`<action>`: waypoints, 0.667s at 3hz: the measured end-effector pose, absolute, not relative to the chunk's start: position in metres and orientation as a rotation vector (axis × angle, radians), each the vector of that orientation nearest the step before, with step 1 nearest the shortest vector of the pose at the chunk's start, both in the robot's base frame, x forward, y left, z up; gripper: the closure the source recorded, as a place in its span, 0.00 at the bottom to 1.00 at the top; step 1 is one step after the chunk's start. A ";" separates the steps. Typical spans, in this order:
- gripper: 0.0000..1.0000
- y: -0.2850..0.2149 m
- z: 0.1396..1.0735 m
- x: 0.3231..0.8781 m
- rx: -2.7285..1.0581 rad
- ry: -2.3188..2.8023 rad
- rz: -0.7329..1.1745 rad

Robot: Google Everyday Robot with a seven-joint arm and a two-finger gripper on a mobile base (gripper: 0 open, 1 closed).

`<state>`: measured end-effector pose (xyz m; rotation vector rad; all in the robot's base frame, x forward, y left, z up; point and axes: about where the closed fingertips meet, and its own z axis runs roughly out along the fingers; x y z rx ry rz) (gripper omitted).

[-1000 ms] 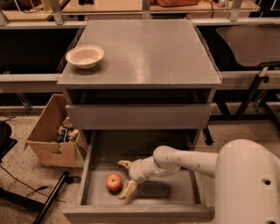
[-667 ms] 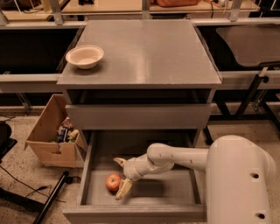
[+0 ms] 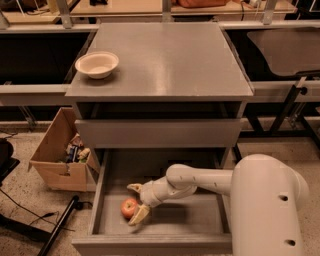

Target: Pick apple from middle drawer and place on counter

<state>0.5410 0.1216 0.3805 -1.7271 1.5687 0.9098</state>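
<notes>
One drawer (image 3: 190,222) stands pulled out at the foot of the cabinet (image 3: 239,109), nearest the camera. Its grey base is bare but for the apple (image 3: 128,208), which lies front-left, nr the left wall but apart from it. The claw (image 3: 132,205) is down inside the drawer, right at the apple. Its fingers (image 3: 140,214) are spread apart, one tip just behind the fruit, the other just in front and abt touching its right side. So the apple sits in the gap btw them, not clamped, and seems to rest on the base. The white arm (image 3: 200,180) runs from the claw rightward across the drawer to the robot's big white body (image 3: 270,210), which fills the lower right corner and hides the drawer's right-front end. Above, the upper drawer (image 3: 160,132) is shut, plain front, w/ a dark slot over it. Left of the cabinet a cardboard box (image 3: 52,160) stands open on the speckled ground (image 3: 25,210), w/ small odds inside; can't tell what. Farther back the worktop (image 3: 165,60), flat matte grey, carries a white bowl (image 3: 97,64) nr its left edge, upright. Beyond it, tan tables (image 3: 125,7) run along the top of the view.
</notes>
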 end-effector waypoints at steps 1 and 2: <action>0.39 0.122 0.381 0.541 -1.727 1.569 0.910; 0.62 0.122 0.381 0.541 -1.727 1.569 0.910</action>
